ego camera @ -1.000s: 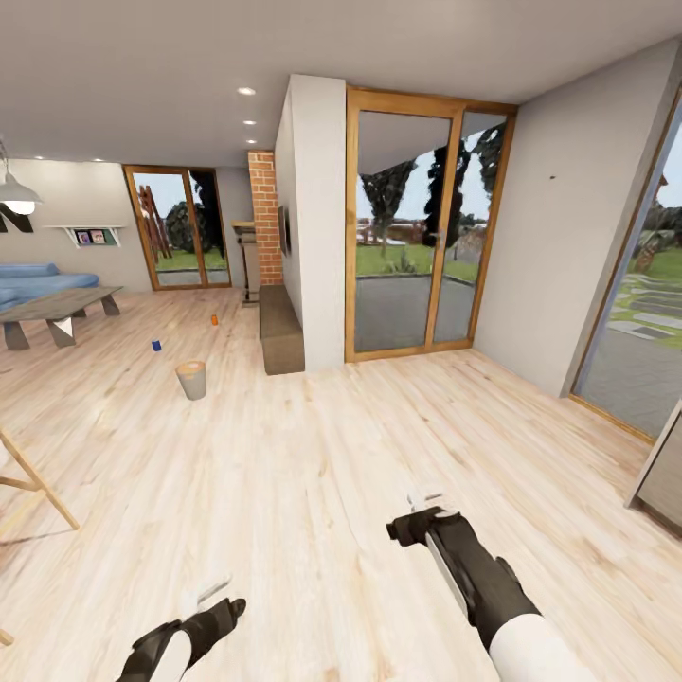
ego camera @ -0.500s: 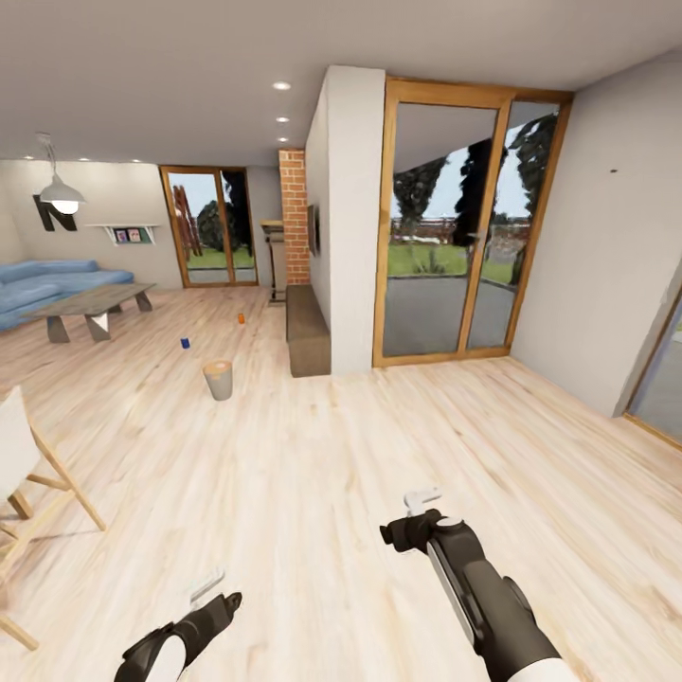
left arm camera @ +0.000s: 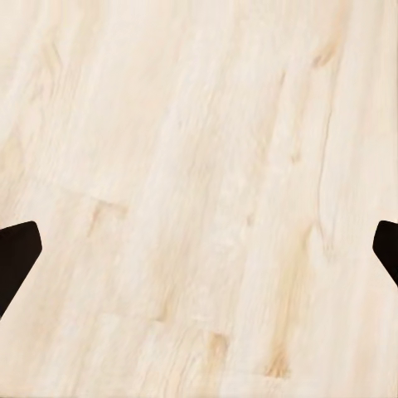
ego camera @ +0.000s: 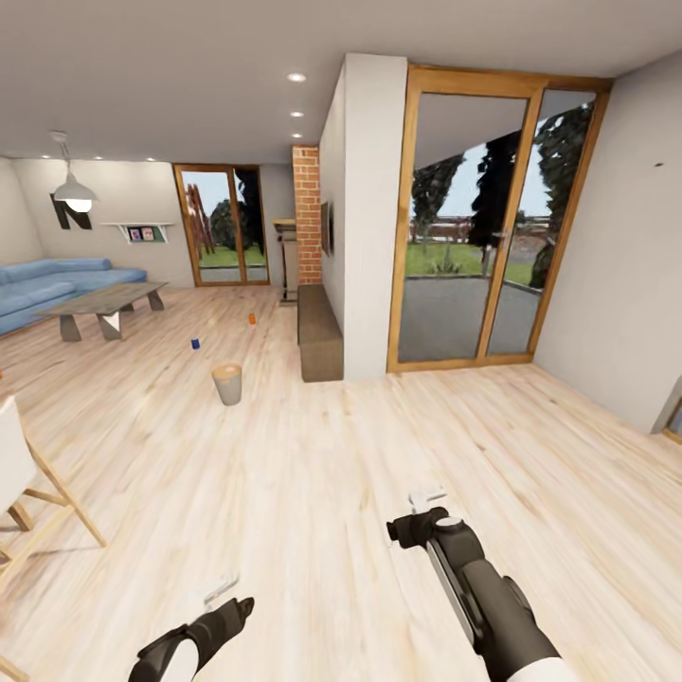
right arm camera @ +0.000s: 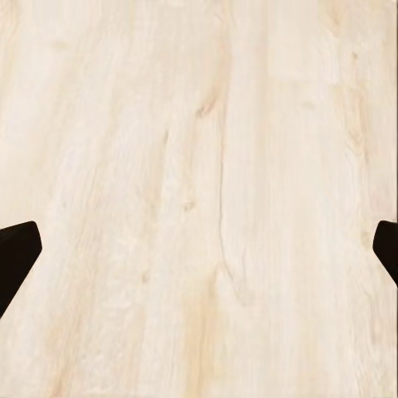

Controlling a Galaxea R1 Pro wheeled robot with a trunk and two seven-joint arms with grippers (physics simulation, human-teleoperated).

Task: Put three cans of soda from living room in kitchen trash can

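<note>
Far off on the wood floor stands the grey trash can (ego camera: 227, 384), with its copper-brown inside showing. Beyond it stand a dark blue soda can (ego camera: 195, 344) and an orange soda can (ego camera: 252, 319). The second orange can just shows at the view's left edge. My left gripper (ego camera: 220, 592) hangs low at the view's bottom, and my right gripper (ego camera: 426, 497) sits a little higher, both far from the cans. In the wrist views the left gripper (left arm camera: 199, 249) and the right gripper (right arm camera: 199, 249) are open over bare floor, with nothing between the fingers.
The living room lies at the far left, with a blue sofa (ego camera: 47, 284), a grey low table (ego camera: 99, 303), a letter N (ego camera: 71, 213) and a brick fireplace (ego camera: 307, 213). A low bench (ego camera: 319, 336) runs along the dividing wall. A white folding chair (ego camera: 24, 478) stands near left.
The whole view has swung to the left, so the trash can, cans and wall sit further right in the picture and more of the sofa and chair shows. Both arms hold their pose.
</note>
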